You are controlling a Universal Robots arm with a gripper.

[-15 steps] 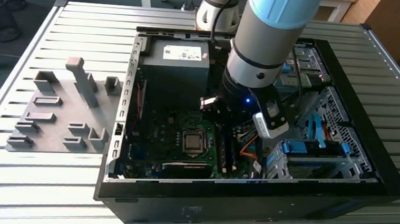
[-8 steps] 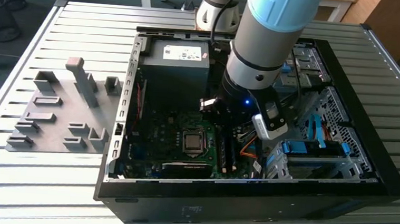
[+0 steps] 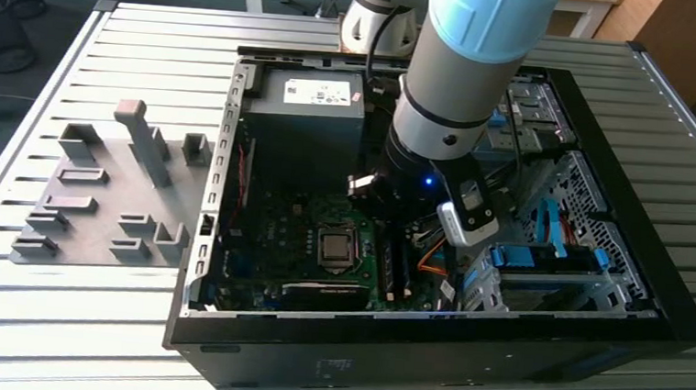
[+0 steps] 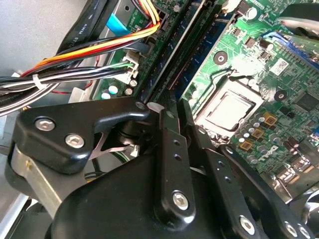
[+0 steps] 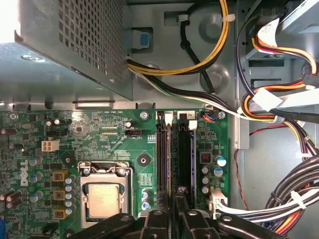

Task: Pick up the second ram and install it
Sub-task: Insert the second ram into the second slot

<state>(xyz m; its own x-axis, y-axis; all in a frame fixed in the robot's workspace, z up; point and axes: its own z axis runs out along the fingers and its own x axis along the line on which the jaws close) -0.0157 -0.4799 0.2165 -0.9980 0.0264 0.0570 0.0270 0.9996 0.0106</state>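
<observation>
My gripper [image 4: 175, 108] reaches down into the open computer case [image 3: 214, 268], over the memory slots of the green motherboard [image 5: 99, 129]. Its two black fingers [image 4: 167, 134] stand close together, shut on the near end of the second ram [image 4: 202, 52], a thin dark strip. The strip lies along the slot [image 5: 185, 154] nearer the processor socket. In the first wrist view the fingers [image 5: 158, 221] close in on that slot's end. The neighbouring slot [image 5: 162, 154] appears to hold another strip. In the exterior view the gripper [image 3: 401, 228] is mostly hidden under the arm's wrist.
The processor socket [image 5: 103, 199] sits beside the slots. Bundles of coloured cables [image 5: 279, 99] run close on the other side. The grey power supply [image 3: 312, 96] fills the case's far corner and a drive cage [image 3: 551, 274] stands at the exterior view's right. A grey holder plate [image 3: 102, 205] lies outside.
</observation>
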